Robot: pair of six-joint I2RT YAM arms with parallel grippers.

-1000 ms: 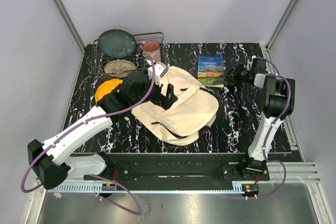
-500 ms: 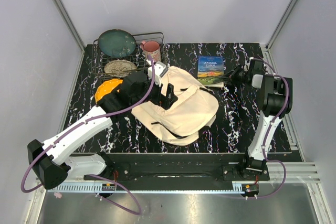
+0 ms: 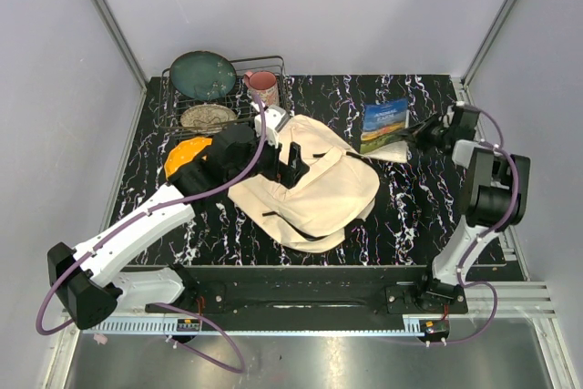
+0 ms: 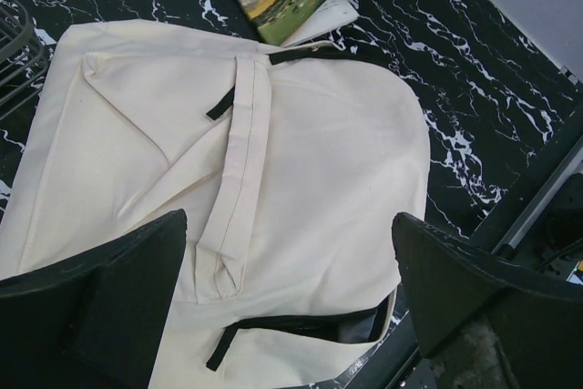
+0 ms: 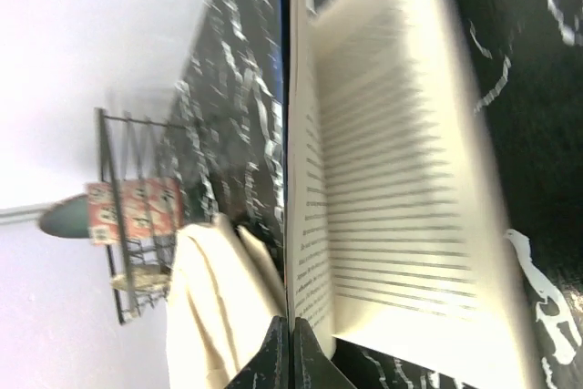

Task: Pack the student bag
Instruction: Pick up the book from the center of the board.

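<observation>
The student bag [image 3: 314,190], cream canvas with black trim, lies flat mid-table; in the left wrist view the bag [image 4: 319,152] shows a strap and a dark slit opening near its edge. My left gripper [image 3: 293,168] hovers over the bag's left part, its jaws [image 4: 290,225] wide open with nothing between them. A paperback with a colourful cover [image 3: 384,123] is right of the bag, tipped up and falling open. My right gripper [image 3: 417,133] is shut on the thin cover edge [image 5: 291,343], with printed pages [image 5: 401,198] splayed open.
A wire rack [image 3: 273,66] at the back left holds a green plate [image 3: 202,75] and a pink mug [image 3: 262,87], with a speckled plate [image 3: 208,117] before it. An orange object [image 3: 180,157] lies beside my left arm. White walls and metal posts ring the table.
My right gripper has shut on the book's cover and pulled back to the right, tipping the book up and open. The left arm and the bag have not moved.
</observation>
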